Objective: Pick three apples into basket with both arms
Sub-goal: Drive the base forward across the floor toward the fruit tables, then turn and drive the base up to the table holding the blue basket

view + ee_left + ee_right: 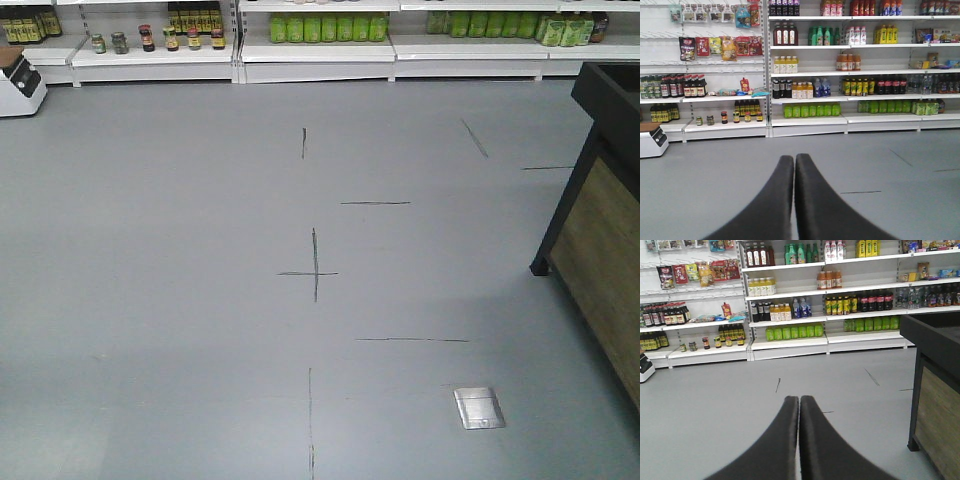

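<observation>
None of the three round, dark red streaked apples shows in any view, nor does the pale blue-white slotted plastic basket; where they lie cannot be told from here.

What the wrist views do show is the left pincer (794,159), its two curved black fingers pressed together with nothing between them, and the right pincer (799,400), equally closed and empty. Both rise from the bottom centre of their frames and point level across the bare grey floor (180,250) towards the white shelves of bottled drinks (807,120) along the top.

A black-framed stand with a wood-grain side panel (936,405) fills the right edge of the right wrist and front views. As I judge it, the danger is there: a turn towards it could catch its lower corner. Pincers this tightly closed would also nudge a round apple away unless spread first.

Both arms seem tucked low and forward, side by side.
</observation>
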You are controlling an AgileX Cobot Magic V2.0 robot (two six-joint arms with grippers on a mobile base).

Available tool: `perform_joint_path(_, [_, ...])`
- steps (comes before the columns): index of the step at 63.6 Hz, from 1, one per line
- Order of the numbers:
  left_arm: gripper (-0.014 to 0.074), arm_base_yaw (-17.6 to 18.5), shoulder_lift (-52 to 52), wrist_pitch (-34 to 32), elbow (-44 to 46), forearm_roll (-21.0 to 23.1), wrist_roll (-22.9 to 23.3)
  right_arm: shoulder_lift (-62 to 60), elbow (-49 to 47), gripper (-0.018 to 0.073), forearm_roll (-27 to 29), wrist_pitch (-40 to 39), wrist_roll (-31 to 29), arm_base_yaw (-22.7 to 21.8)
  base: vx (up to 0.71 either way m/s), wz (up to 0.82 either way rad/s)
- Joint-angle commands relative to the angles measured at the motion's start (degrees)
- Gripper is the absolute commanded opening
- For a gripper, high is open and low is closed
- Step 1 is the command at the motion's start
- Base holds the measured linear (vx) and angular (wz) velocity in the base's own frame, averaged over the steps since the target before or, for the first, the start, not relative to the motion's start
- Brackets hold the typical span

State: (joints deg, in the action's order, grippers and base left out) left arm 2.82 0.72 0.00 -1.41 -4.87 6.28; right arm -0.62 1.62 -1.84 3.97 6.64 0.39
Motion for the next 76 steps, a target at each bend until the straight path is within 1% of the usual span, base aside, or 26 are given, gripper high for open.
perform_joint_path(1, [-0.0006,-0.1,0.8,-4.0,-1.3,0.4,0.4,-0.6,0.8,-0.0009,-0.6,-4.3,0.1,-0.4,0.05,-0.04])
perform_joint_path(42, [-0.0006,-0.1,0.8,-4.0,-1.3,0.4,0.4,-0.6,0.8,-0.0009,-0.6,-4.3,0.1,-0.4,0.03,-0.1])
perform_joint_path(76, [-0.0006,-0.1,0.8,-4.0,-1.3,0.4,0.4,-0.6,0.8,-0.0009,-0.6,-4.3,0.1,-0.4,0.06,-0.25])
